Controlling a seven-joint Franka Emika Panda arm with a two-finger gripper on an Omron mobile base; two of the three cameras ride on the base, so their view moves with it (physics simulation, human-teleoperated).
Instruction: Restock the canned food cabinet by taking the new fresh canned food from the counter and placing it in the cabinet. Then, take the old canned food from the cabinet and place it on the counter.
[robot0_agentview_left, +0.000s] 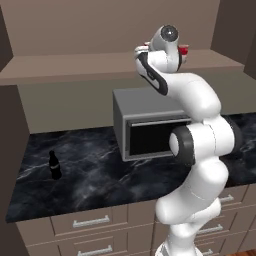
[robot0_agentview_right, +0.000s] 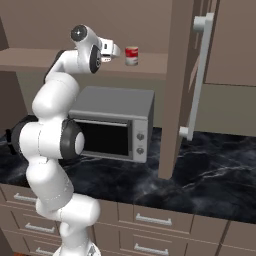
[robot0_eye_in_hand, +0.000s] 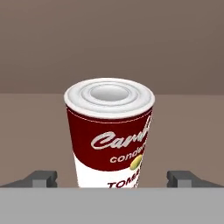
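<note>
The old canned food (robot0_eye_in_hand: 109, 135), with a dark maroon label over a white lower part and a pale silvery rim, stands upright on the cabinet's brown shelf board (robot0_agentview_right: 30, 57). The right base view shows the new can (robot0_agentview_right: 131, 55) to the right of my gripper (robot0_agentview_right: 116, 50). In the left base view a red sliver of the can (robot0_agentview_left: 184, 50) peeks out behind my wrist. My gripper (robot0_eye_in_hand: 112, 179) is open, its fingertips (robot0_eye_in_hand: 41, 178) wide apart on either side of the old can and clear of it. The new fresh canned food is on the shelf too.
A grey microwave (robot0_agentview_right: 115, 125) sits on the black marble counter (robot0_agentview_left: 90, 170) under the shelf. A small black bottle (robot0_agentview_left: 55, 165) stands at the counter's left. An open cabinet door with a long pale handle (robot0_agentview_right: 200, 75) hangs to the right of the can.
</note>
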